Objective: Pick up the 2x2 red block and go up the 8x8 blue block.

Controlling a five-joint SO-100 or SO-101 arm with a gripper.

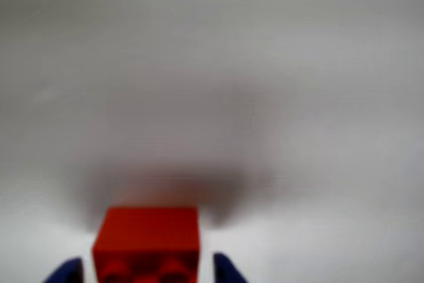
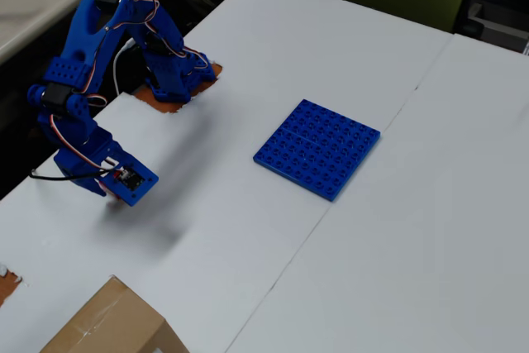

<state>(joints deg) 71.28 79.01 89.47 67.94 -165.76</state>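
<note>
Red brick fills the bottom of the wrist view: the 2x2 red block [image 1: 147, 243], studs facing the camera, sits between two blue fingertips [image 1: 66, 273] at the lower edge. Fingers flank it on both sides with a clear gap at each; not clamped, the gripper [image 1: 147, 276] is part open and not yet gripping. Block shadow on the white bench [image 1: 265, 64] suggests it is low.

Overhead view, left to right: blue arm [image 2: 91, 80] at the left edge, folded over, wrist near lower left; red block not visible here, hidden under the wrist. Cardboard box [image 2: 111, 324] at bottom left. 8x8 blue block [image 2: 318, 148] centre-right, flat, well apart from the gripper.

Risks, judged:
- a grip low on the brick could slip or twist during the carry
- long sideways travel to the plate; a shallow lift could snag the plate's near edge and shove it
- seams between bench panels near the plate could catch a dragged block
</note>
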